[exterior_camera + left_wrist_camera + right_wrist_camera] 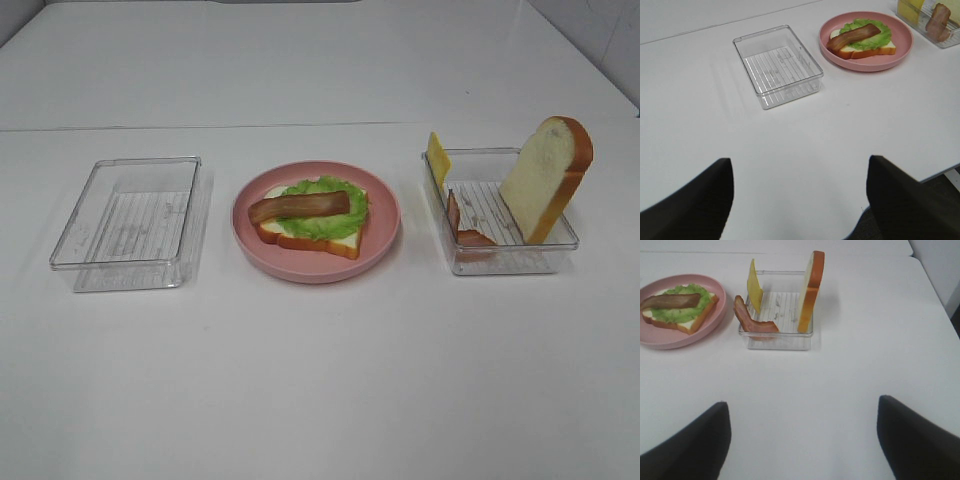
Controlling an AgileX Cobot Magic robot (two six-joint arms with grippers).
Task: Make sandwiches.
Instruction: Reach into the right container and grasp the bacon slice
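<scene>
A partly stacked sandwich lies on the round pink plate [385, 215] at the table's middle: a white bread slice [338, 241], frilly green lettuce [325, 222] and one brown bacon strip [300, 207] on top. It also shows in the left wrist view [860, 37] and the right wrist view [677, 310]. The right clear tray [505, 262] holds an upright bread slice [548, 175], a yellow cheese square [438, 157] and a bacon strip [468, 228]. My left gripper [800, 165] and right gripper [802, 402] are open, empty and well short of these things.
An empty clear tray [130, 222] stands left of the plate; it also shows in the left wrist view [777, 65]. The white table's front edge [940, 172] is close to the left gripper. No arm shows in the high view.
</scene>
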